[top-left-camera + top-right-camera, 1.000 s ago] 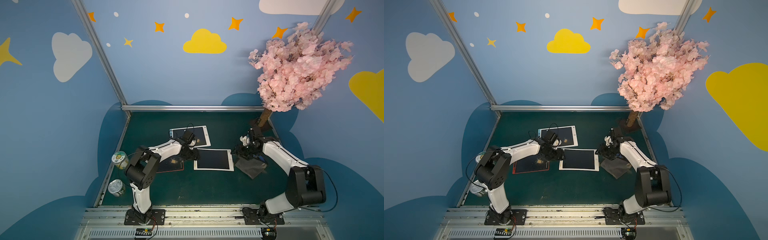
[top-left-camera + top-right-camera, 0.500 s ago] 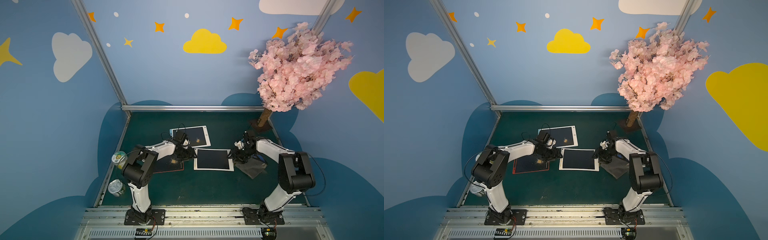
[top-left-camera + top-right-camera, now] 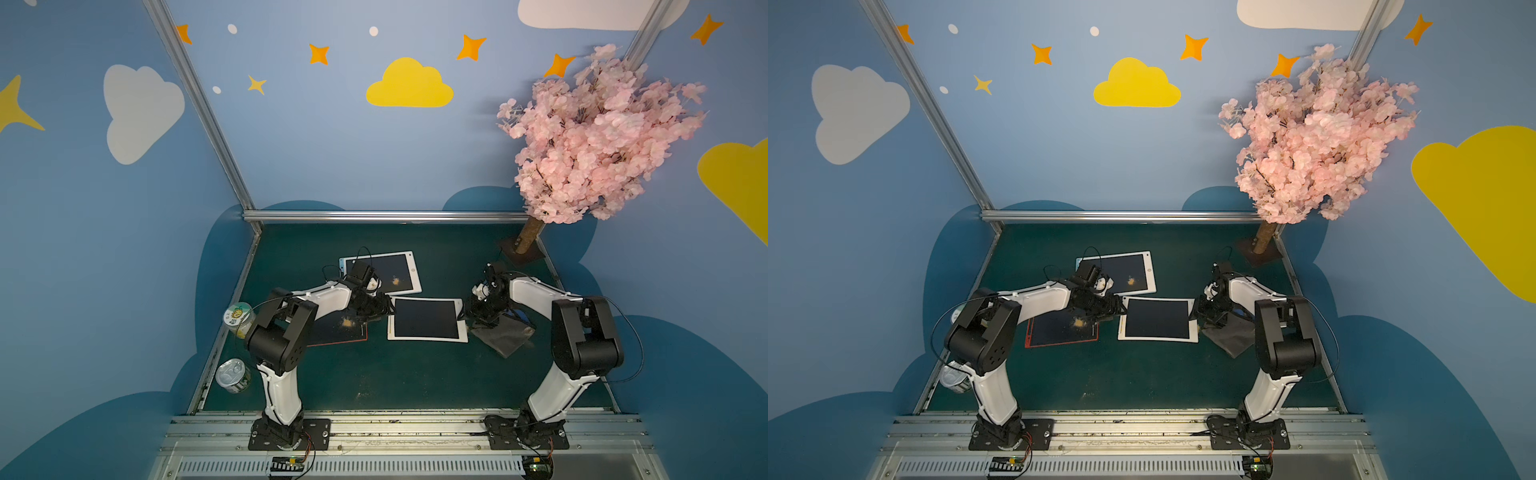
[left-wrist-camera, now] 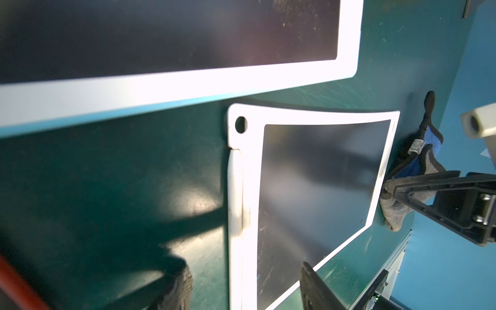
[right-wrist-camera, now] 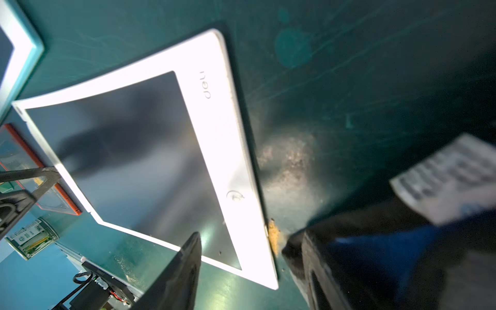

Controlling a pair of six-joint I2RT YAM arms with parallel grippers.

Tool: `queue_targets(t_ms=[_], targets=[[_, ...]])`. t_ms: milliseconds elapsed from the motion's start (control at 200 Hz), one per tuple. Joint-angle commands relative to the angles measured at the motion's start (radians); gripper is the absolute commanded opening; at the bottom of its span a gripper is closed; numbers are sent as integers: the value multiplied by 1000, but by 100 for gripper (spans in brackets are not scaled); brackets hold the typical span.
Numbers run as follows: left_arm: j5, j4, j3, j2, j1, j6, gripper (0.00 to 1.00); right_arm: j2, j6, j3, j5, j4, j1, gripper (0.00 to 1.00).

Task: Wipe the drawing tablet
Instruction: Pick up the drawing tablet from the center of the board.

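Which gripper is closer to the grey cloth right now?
Right. The right gripper is at the edge of the grey cloth, beside the white tablet; the left gripper is across that tablet, at its opposite side.

A pink blossom tree stands at the far right corner of the green table, its trunk on a dark base plate. Along the table's left edge sit 2 cans, well apart: a yellow-labelled can and, nearer the front, a silver-topped can. The blue walls carry painted clouds and stars.
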Motion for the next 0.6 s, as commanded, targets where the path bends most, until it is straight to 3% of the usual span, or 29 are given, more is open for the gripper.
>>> queue_targets(t_ms=[0,596], targets=[[-2,-14,2,51,-2,-4,64,30,0,4,-4,8,7,61],[13,-14,29,86,-20,-18,64,38,3,-15,-55,39,14,61]])
